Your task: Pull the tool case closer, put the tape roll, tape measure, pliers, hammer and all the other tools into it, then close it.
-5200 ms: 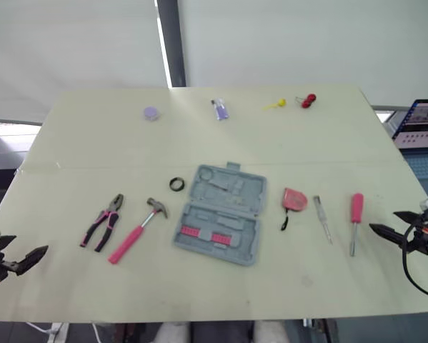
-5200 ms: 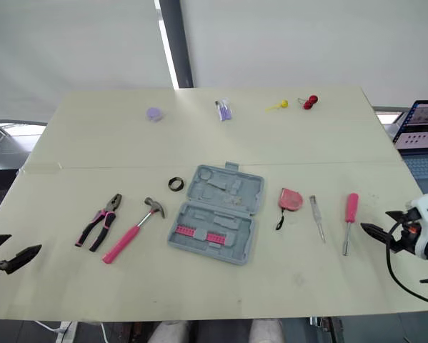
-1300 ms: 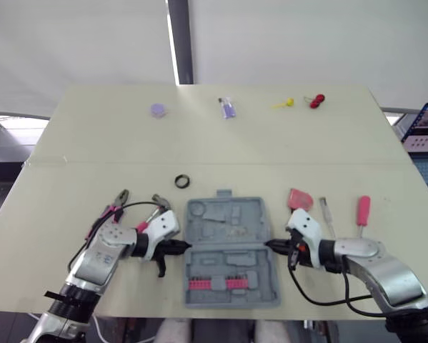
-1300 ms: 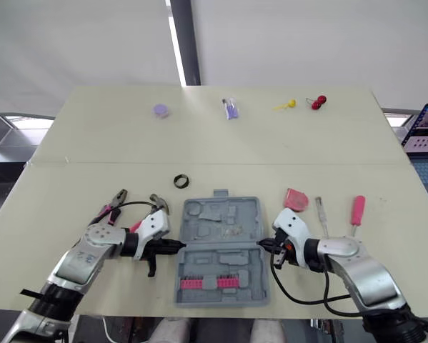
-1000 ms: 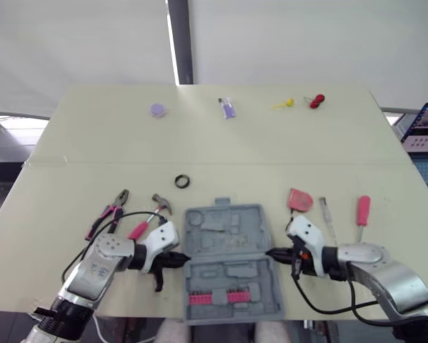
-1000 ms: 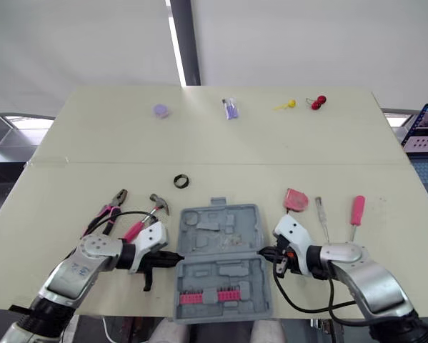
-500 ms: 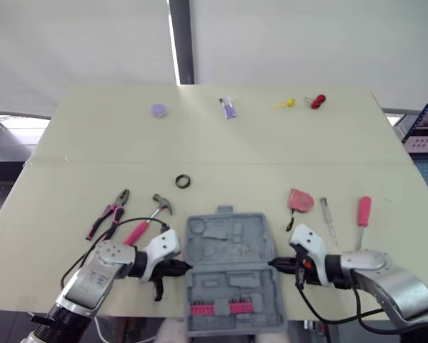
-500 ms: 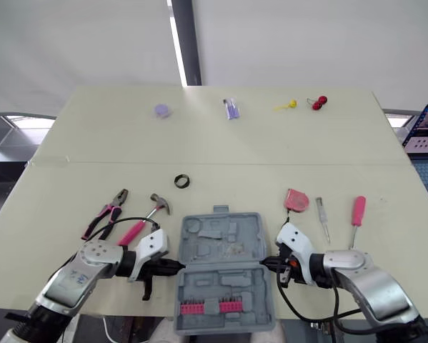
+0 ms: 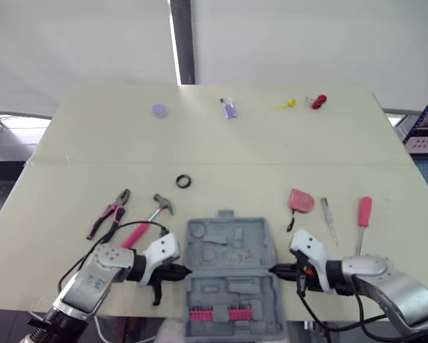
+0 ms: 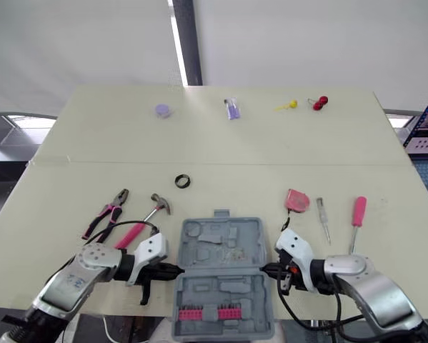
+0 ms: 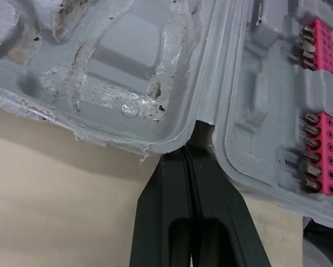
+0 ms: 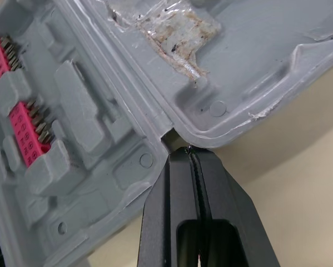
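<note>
Left claw [image 11: 195, 132], right claw [image 12: 188, 152], both closed, at tool case [image 11: 127, 61] hinge.

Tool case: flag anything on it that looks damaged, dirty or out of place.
The tool case lies open, and its far half carries whitish crusted residue with dark specks in the moulded recesses; the rim there is ragged. Its near half, with the pink bit holders, seems to overhang the near edge of the table.

1 each: case [image 9: 231, 277], pliers [image 9: 111, 213], hammer [image 9: 143, 223], tape roll [image 9: 183, 181], tape measure [image 9: 301, 201]; probably 2 screwdrivers [image 9: 364, 213] [image 9: 329, 220].
</note>
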`<state>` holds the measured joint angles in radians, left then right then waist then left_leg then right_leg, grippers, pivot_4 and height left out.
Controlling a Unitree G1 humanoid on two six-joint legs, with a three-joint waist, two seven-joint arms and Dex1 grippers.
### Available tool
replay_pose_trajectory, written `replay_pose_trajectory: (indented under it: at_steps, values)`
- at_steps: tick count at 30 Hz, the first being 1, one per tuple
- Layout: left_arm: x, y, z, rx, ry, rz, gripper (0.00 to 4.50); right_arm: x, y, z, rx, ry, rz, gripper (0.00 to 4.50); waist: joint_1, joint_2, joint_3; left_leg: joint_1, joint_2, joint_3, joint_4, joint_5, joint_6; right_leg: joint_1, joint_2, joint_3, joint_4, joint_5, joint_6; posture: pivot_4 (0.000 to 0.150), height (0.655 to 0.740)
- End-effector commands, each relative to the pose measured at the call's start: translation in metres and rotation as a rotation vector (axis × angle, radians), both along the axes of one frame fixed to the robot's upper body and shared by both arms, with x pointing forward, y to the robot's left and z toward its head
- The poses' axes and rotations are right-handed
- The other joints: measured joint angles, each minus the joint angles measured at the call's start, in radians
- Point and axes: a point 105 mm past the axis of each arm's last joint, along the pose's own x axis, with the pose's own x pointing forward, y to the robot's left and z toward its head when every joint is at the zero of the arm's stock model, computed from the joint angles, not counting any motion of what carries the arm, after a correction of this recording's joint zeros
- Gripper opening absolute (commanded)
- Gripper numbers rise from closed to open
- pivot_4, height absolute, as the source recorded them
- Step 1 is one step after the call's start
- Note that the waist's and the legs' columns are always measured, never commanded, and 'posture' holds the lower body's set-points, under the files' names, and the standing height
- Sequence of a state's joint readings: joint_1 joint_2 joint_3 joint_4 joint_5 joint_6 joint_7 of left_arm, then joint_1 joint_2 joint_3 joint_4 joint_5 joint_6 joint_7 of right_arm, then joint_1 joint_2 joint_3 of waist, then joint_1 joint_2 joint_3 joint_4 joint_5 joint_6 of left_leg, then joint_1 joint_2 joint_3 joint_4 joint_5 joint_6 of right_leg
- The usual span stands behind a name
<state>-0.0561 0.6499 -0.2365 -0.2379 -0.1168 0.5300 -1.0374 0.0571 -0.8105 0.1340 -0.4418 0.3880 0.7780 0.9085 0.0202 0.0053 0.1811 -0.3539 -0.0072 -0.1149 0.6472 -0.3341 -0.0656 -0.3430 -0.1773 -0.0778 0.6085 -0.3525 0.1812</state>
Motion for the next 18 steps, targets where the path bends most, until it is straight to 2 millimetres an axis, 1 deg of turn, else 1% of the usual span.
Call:
replay_pose_trajectory:
  at_steps: [1, 10, 18]
  values:
    - [-0.0103, -0.0049, -0.0003, -0.009, 0.017, -0.037, 0.02, -0.0085, 0.0124, 0.0081, 0.048, -0.001, 0.067, 0.06, 0.001, 0.000, 0.000, 0.000, 0.000, 0.000, 0.000, 0.000, 0.000, 0.000, 0.000, 0.000, 0.000, 0.000, 0.000, 0.150, 0.7400]
    - [-0.0114, -0.0049, -0.0020, -0.008, 0.021, -0.034, 0.02, -0.0087, 0.0102, 0.0051, 0.036, 0.006, 0.060, 0.06, 0.003, 0.000, 0.000, 0.000, 0.000, 0.000, 0.000, 0.000, 0.000, 0.000, 0.000, 0.000, 0.000, 0.000, 0.000, 0.150, 0.7400]
    - [-0.0072, -0.0037, -0.0020, -0.007, 0.010, -0.022, 0.02, -0.0061, 0.0054, 0.0032, 0.021, -0.002, 0.046, 0.06, 0.003, 0.000, 0.000, 0.000, 0.000, 0.000, 0.000, 0.000, 0.000, 0.000, 0.000, 0.000, 0.000, 0.000, 0.000, 0.150, 0.7400]
